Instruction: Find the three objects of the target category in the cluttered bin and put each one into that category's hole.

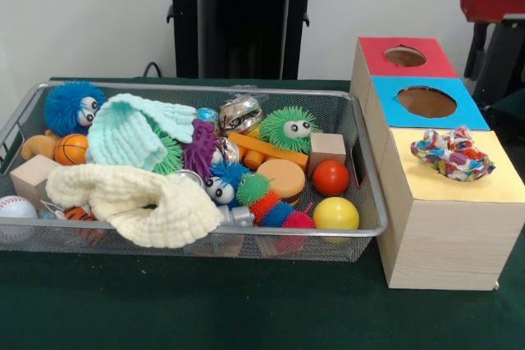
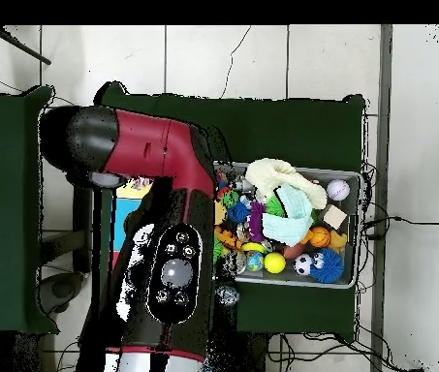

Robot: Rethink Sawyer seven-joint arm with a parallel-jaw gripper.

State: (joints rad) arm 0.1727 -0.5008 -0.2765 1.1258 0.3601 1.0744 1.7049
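Many toys and two cloths crowd the wire bin (image 1: 365, 171).

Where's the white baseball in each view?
Front view: the white baseball with red stitching sits at the wire mesh bin's left end, by the near wall.
Overhead view: white baseball in the bin's upper right corner.
Shared landmark: the cream knitted cloth beside it.

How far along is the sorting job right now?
Barely started. A crumpled multicoloured paper ball lies on the wooden box's yellow section, not visibly in a hole. Nothing visibly in hand; the red arm hides its end effector. The wire mesh bin remains cluttered.
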